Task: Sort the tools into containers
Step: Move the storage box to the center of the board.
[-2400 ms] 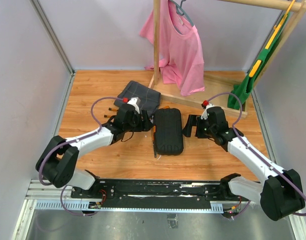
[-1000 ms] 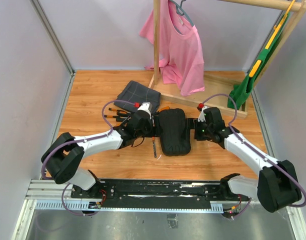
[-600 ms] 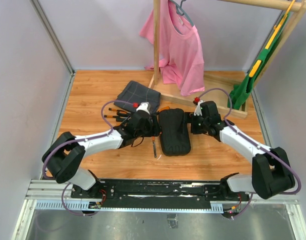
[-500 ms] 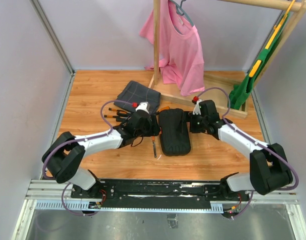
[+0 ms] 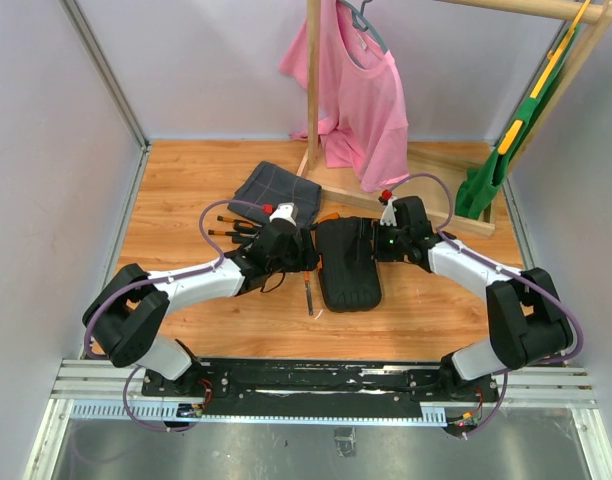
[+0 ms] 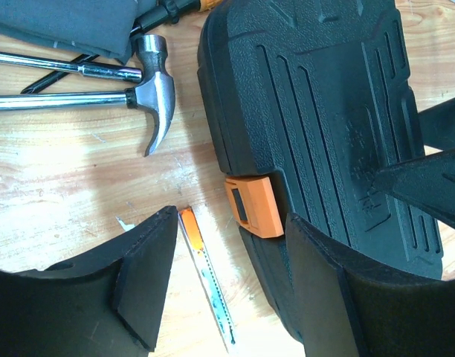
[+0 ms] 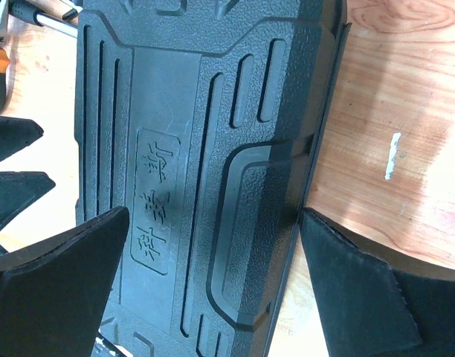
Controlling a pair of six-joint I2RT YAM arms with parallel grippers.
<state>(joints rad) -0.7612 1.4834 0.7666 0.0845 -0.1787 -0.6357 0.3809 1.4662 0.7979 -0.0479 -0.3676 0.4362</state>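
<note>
The black tool case (image 5: 348, 263) lies shut on the wooden table, its orange clasp (image 6: 253, 206) on the left edge. My left gripper (image 5: 304, 257) is open, and in the left wrist view (image 6: 229, 223) its jaws straddle the clasp and the case's left edge. My right gripper (image 5: 372, 245) is open at the right edge; in the right wrist view (image 7: 213, 216) one finger is over the lid (image 7: 198, 149) and the other (image 7: 354, 290) is beside the edge. A steel-headed hammer (image 6: 157, 100), screwdriver shafts (image 6: 64, 71) and a slim orange-ended blade (image 6: 205, 275) lie left of the case.
A dark grey checked cloth (image 5: 276, 190) lies behind the tools. A wooden clothes rack base (image 5: 386, 195) with a pink shirt (image 5: 361, 90) stands behind the case. A green garment (image 5: 486, 180) hangs at the right. More screwdrivers (image 5: 226, 225) lie at the left.
My left gripper moved right to the case's left edge. My right gripper moved left onto the case's right edge. The case shifted slightly right and turned a little.
</note>
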